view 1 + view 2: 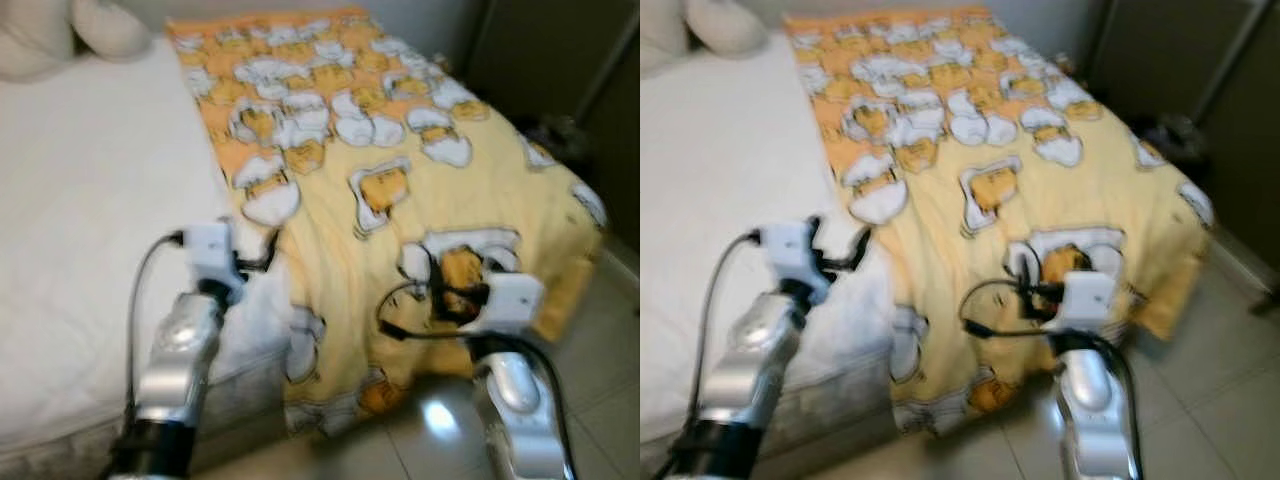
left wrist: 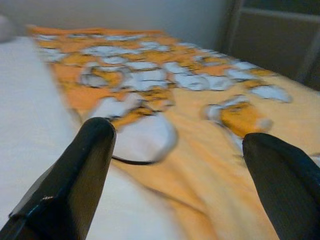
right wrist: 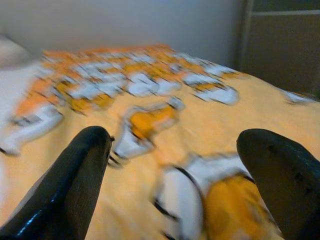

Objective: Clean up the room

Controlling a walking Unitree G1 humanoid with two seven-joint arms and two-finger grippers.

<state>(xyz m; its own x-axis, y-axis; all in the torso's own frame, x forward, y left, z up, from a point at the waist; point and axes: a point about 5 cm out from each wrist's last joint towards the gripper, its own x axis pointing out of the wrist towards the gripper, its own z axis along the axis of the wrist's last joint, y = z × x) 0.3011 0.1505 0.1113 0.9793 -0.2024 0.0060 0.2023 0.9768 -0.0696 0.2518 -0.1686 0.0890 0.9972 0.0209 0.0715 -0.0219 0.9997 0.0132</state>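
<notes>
A yellow blanket [image 1: 400, 150] printed with white and orange cartoon figures covers the right half of a bed and hangs over its foot end. The bare white mattress [image 1: 90, 200] lies to its left. My left gripper [image 1: 258, 255] hovers at the blanket's left edge, near the foot of the bed. In the left wrist view that gripper [image 2: 180, 165] is open, fingers spread wide with nothing between them. My right gripper [image 1: 440, 282] is over the blanket's foot end. It is open too [image 3: 175, 165], with only the blanket below. The head views are blurred.
Pale pillows [image 1: 60, 30] lie at the head of the bed. A dark wardrobe [image 1: 560, 60] stands to the right, with a small dark object [image 1: 555, 130] at its base. Glossy tiled floor [image 1: 600, 360] runs along the bed's foot and right side.
</notes>
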